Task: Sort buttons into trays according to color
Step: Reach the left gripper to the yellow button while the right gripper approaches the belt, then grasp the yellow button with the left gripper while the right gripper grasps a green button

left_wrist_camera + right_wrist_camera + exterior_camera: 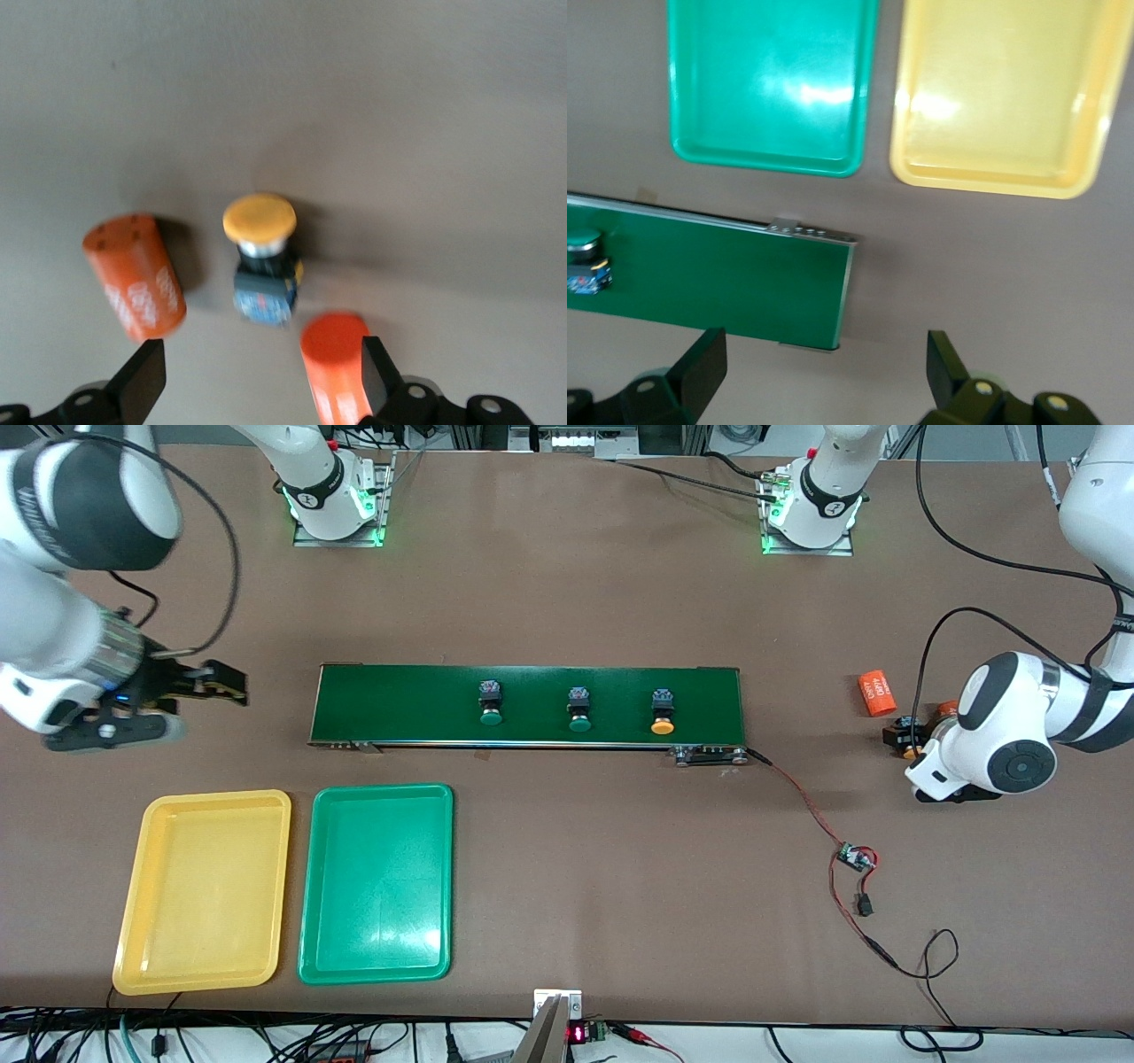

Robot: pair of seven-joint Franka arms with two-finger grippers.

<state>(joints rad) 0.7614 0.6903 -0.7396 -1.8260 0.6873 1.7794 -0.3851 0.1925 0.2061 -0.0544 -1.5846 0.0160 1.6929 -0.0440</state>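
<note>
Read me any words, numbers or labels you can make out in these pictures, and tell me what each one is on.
White print on the orange cylinder lying on the table toward the left arm's end: too small to read.
White print on the orange cylinder in the left wrist view: too blurred to read.
Red digits on the small display at the table edge nearest the front camera: too small to read.
Buttons, trays and belt: no text visible.

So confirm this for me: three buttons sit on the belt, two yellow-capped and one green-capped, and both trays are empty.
Not quite. The front view shows the belt carrying two green buttons and one yellow button, not the reverse. The rest holds: three buttons on it, and the yellow tray and green tray are empty.
</note>
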